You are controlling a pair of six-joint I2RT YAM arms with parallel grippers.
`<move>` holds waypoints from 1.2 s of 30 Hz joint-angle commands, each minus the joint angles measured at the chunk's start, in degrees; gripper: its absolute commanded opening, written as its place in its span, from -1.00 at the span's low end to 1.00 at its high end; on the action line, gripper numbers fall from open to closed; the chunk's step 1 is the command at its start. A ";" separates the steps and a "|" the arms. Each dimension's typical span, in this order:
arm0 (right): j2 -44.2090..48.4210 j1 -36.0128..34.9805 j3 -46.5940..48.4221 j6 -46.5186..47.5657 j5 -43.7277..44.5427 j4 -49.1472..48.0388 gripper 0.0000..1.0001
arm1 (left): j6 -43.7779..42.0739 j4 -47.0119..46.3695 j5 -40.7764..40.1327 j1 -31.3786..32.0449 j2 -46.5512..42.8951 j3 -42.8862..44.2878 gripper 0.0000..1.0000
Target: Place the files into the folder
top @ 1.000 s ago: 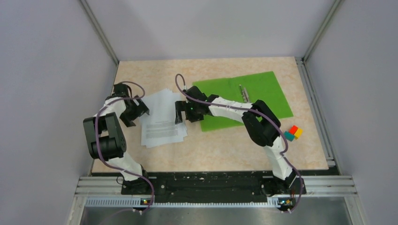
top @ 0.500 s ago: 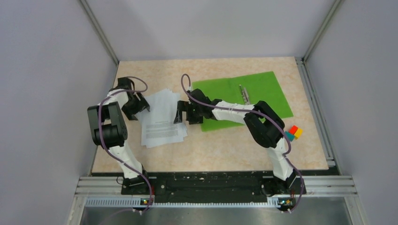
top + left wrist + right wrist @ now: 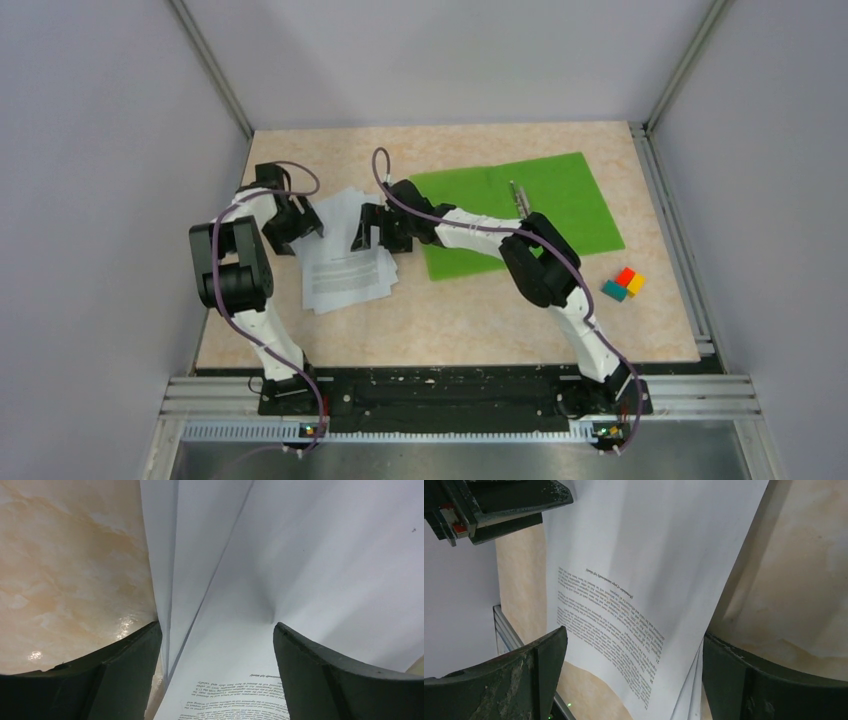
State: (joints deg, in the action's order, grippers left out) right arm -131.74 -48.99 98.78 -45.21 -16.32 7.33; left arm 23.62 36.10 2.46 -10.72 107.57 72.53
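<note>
The files [image 3: 345, 265] lie fanned between the left gripper [image 3: 303, 222] and the right gripper [image 3: 364, 230], both with fingers spread wide, holding nothing. I'd square the sheets together first, then slide them flat onto the folder [image 3: 565, 200].

A robotics lab cell: grey walls [image 3: 90, 150], aluminium frame rails [image 3: 460, 390], left arm [image 3: 232, 280] and right arm [image 3: 535, 262] bolted to the table [image 3: 470, 320].

Red, yellow and teal blocks [image 3: 623, 284] sit clustered on the beige marbled table [image 3: 480, 320] near its right edge.
</note>
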 commanded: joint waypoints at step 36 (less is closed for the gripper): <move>-7.36 1.96 7.52 9.16 -5.56 8.52 0.74 | 2.67 -5.04 12.78 0.97 -1.31 -8.88 0.76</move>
State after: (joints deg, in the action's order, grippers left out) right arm -138.26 -47.90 109.80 -37.04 -22.74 11.84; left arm 25.36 28.64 11.66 -10.72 102.26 64.82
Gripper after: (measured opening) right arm 0.918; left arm 0.885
